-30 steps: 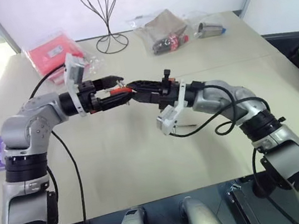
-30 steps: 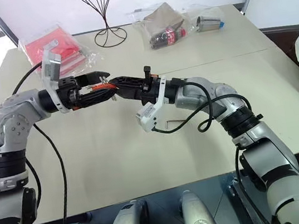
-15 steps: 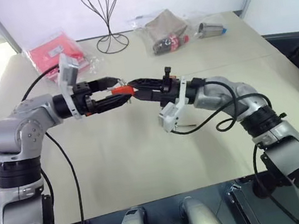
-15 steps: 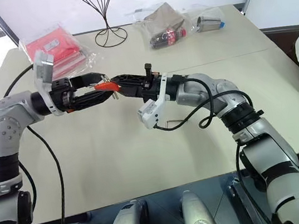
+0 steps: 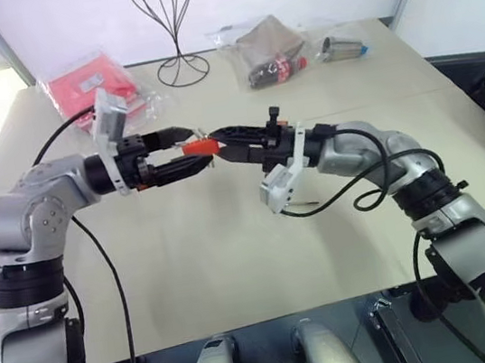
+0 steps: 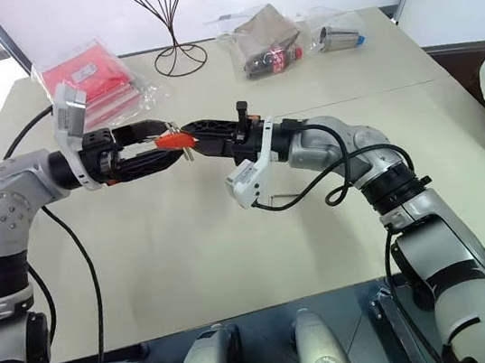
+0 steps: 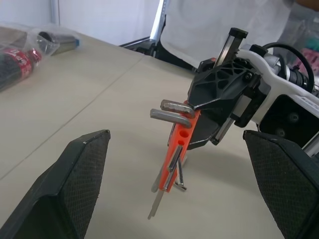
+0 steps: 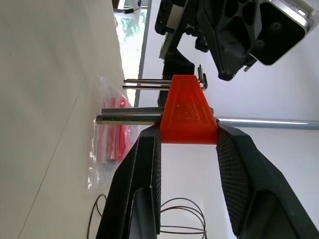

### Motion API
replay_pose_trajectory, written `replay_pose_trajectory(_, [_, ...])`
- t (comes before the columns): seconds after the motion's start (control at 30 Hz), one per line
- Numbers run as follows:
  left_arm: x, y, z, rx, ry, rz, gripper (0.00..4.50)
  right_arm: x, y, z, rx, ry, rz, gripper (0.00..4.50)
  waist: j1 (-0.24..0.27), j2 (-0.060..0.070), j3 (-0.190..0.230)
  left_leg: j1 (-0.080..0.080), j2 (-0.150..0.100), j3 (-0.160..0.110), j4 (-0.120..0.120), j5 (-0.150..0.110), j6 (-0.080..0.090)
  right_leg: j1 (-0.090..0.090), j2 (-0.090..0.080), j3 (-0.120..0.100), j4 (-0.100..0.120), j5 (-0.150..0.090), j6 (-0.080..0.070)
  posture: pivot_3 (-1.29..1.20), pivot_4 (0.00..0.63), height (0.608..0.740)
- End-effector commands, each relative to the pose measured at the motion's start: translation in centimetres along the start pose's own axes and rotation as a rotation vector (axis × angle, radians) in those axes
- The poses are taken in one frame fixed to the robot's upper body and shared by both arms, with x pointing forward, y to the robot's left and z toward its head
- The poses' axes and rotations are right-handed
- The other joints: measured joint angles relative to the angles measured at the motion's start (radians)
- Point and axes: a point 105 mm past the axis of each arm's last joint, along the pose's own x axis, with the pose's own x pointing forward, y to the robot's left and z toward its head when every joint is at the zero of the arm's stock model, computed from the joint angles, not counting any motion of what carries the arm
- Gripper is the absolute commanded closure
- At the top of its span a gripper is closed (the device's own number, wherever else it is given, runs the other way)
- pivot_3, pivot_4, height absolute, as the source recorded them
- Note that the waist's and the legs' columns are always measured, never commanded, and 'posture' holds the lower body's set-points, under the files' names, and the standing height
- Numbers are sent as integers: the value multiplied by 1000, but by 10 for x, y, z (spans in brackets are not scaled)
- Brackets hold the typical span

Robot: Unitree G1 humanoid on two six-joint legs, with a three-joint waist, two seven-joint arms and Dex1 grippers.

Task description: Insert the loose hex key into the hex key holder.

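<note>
Right gripper [image 8: 188, 144] clamps the hex key holder [image 8: 188, 110] in mid-air, with the wide-open left gripper [image 5: 185, 149] around it, about to take it over.

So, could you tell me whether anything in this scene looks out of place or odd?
One thing: the loose hex key lies on the table beneath the right arm, touched by neither gripper. The right gripper grips the hex key holder in mid-air, and the left gripper stands open around it, empty.
</note>
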Motion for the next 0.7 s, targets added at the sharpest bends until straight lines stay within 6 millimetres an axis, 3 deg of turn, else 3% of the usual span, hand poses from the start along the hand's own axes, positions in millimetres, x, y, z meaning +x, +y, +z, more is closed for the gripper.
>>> replay_pose_trajectory(0.03, [-3, -2, 5, 36, -7, 1, 0, 1, -24, -1, -33, -6, -64, 3500, 0, 0, 0, 0, 0, 0, 0, 0, 0, 0, 0, 0, 0, 0, 0, 0, 150, 740])
replay_pose_trajectory(0.13, [-2, -2, 4, 34, -6, -2, 0, 1, -26, -1, -33, -7, -66, 3500, 0, 0, 0, 0, 0, 0, 0, 0, 0, 0, 0, 0, 0, 0, 0, 0, 150, 740])
replay_pose_trajectory(0.23, [-1, -2, 4, 33, -9, -6, 1322, 1, -26, -1, -32, -7, -65, 3500, 0, 0, 0, 0, 0, 0, 0, 0, 0, 0, 0, 0, 0, 0, 0, 0, 150, 740])
replay_pose_trajectory(0.43, [1, -1, 4, 29, -15, -9, 4471, 1, -26, 2, -26, -10, -58, 3500, 1, 0, 0, 0, 0, 0, 0, 0, 0, 0, 0, 0, 0, 0, 0, 0, 150, 740])
replay_pose_trajectory(0.7, [3, -1, 2, 26, -20, -9, 4471, 1, -25, 5, -16, -13, -51, 3500, 0, 0, 0, 0, 0, 0, 0, 0, 0, 0, 0, 0, 0, 0, 0, 0, 150, 740])
